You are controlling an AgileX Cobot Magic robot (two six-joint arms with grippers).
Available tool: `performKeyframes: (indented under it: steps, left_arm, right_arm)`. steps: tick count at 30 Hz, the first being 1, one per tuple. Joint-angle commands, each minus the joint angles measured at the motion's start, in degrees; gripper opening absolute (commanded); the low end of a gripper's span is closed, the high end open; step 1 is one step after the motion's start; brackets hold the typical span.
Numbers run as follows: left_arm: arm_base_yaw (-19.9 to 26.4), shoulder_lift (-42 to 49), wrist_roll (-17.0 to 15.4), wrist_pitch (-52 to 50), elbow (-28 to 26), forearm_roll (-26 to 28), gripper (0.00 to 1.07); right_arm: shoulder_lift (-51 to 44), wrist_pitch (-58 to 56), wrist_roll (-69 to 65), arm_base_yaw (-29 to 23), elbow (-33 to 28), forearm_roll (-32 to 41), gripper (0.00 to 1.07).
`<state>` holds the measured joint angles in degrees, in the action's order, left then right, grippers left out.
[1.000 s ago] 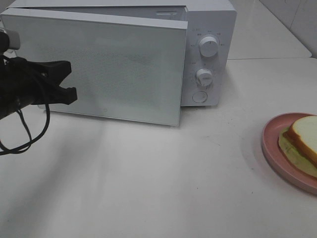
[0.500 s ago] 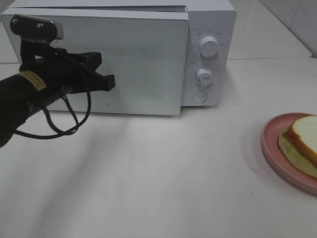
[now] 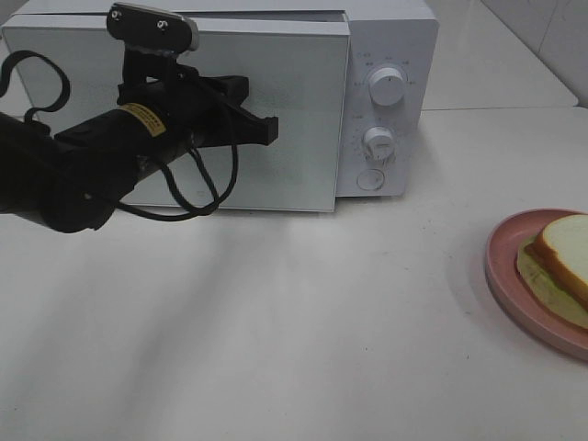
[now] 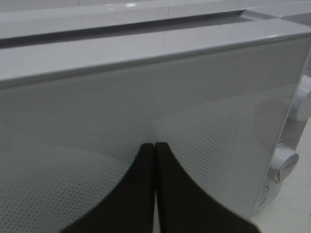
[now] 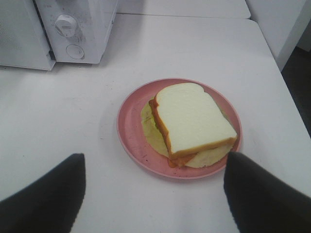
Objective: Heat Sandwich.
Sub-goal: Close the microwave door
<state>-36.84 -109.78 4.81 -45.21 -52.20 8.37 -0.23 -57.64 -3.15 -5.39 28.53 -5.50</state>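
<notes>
White table (image 3: 303, 349), left tool (image 3: 266, 129) pinched closed against microwave door (image 3: 303, 119), right tool (image 5: 153, 194) wide above sandwich (image 5: 192, 121) on pink plate (image 5: 131, 141)

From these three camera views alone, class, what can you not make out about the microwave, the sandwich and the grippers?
- Microwave interior: hidden by its door in every view.
- Dial markings: too small to read in the exterior view.
- Sandwich and pink plate: cut off by the exterior view's right edge.
- Right gripper: absent from the exterior view.
- Left gripper: contact with the door cannot be told.
</notes>
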Motion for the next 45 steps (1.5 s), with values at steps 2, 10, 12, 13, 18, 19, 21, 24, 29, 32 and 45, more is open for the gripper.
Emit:
performKeyframes:
  steps: [2,10,12,13,18,19,21,24,29,32,45]
  left_arm:
    - [-0.86,-1.15,1.78,1.60,-3.27,2.06,0.00]
    - [-1.03,-5.10,2.18,3.38,-9.80,3.55,0.00]
    - [-1.03,-5.39,2.18,3.90,-10.37,3.78,0.00]
    - [-1.03,-5.79,2.18,4.07,-11.06,4.07,0.00]
    - [-1.03,-7.56,2.18,5.21,-14.09,5.44,0.00]
    - [-1.03,-7.62,2.18,5.21,-14.38,5.44,0.00]
    - [-1.03,-7.73,2.18,5.21,-14.61,5.44,0.00]
    - [-1.15,-6.93,2.18,6.13,-14.55,5.04,0.00]
    - [-2.58,-5.10,2.18,12.09,-13.58,4.30,0.00]
    - [-3.55,-3.04,2.18,13.06,-10.60,4.13,0.00]
    - [-5.44,6.93,1.60,28.13,-1.32,6.13,0.13]
  right_arm:
    - [-1.55,0.63,0.34,0.40,0.06,0.11,0.74]
    - [-1.55,0.63,0.34,0.40,0.06,0.11,0.74]
    - [-1.55,0.63,0.34,0.40,0.06,0.11,0.74]
    - [-1.55,0.63,0.34,0.40,0.06,0.11,0.74]
    - [-1.55,0.63,0.34,0.40,0.06,0.11,0.74]
    - [-1.55,0.63,0.34,0.40,0.06,0.11,0.74]
    - [-1.55,0.63,0.34,0.40,0.06,0.11,0.74]
    - [-1.55,0.63,0.57,0.40,0.06,0.11,0.74]
    - [-1.55,0.63,0.57,0.40,0.06,0.11,0.74]
    - [-1.55,0.63,0.52,0.40,0.06,0.11,0.74]
    - [-1.55,0.63,0.52,0.40,0.06,0.11,0.74]
